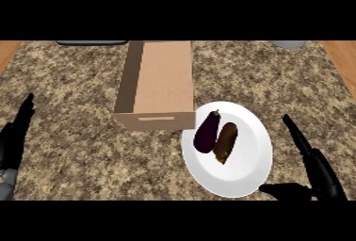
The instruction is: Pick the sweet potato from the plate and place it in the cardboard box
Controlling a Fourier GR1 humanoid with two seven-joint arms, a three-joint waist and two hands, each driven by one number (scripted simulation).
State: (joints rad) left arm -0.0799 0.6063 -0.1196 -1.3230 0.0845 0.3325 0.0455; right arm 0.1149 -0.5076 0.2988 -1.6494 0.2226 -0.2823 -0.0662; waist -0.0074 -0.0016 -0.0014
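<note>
Sweet potato [225,141], brown and elongated, lies on the white plate [243,181], touching or just beside a dark purple eggplant [207,132] on its left. Its long axis runs nearly up and down the view, top end tilted slightly right. The right hand [316,172] stands at the plate's right edge, fingers straight and open, thumb reaching toward the plate's lower rim; the sweet potato lies to its left and slightly farther out. The left hand [14,136] rests open at the view's left edge, well apart, so the right hand is nearer. The cardboard box [156,84] sits open just beyond the plate's upper left. No legible writing appears.
</note>
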